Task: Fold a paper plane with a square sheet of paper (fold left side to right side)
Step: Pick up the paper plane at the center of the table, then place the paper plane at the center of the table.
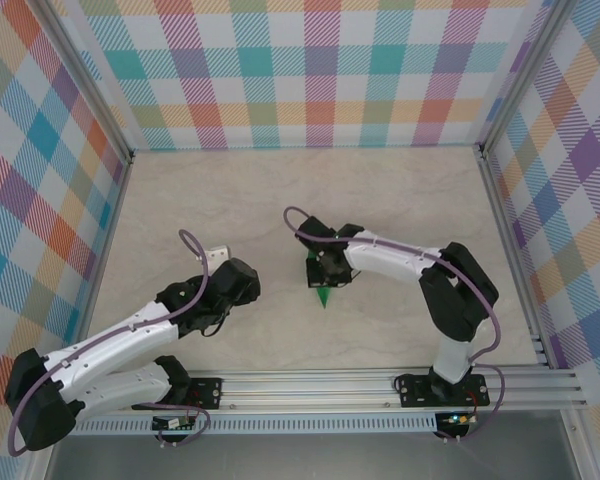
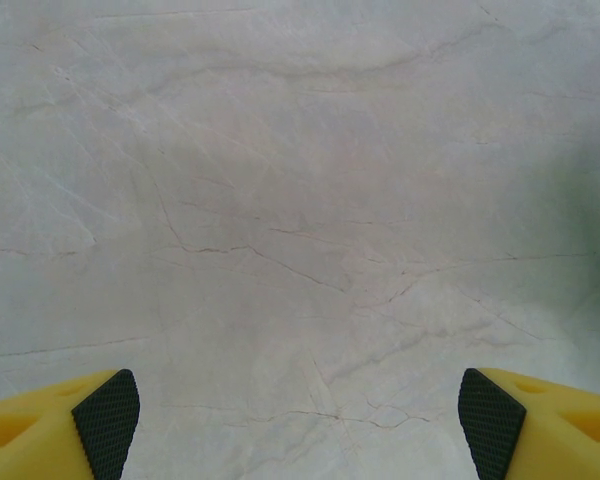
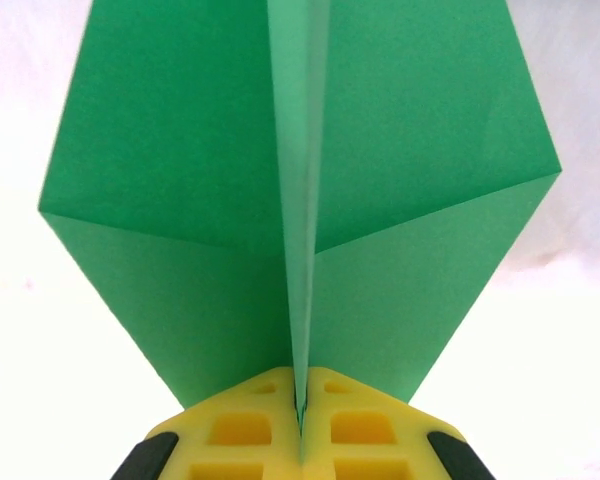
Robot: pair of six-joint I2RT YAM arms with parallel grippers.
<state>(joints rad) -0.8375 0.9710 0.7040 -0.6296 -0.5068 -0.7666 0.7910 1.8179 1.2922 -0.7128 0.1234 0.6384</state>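
Marbled tabletop (image 2: 280, 200): right gripper (image 3: 302, 425) pinches the paper plane (image 3: 180, 200) by its ridge, length running to twelve o'clock; left gripper (image 2: 298, 420) gapes empty.

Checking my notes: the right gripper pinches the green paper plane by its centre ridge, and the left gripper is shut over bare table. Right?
The left gripper is open, jaws wide apart over bare table, as the left wrist view shows. The right gripper does pinch the green paper plane by its centre ridge.
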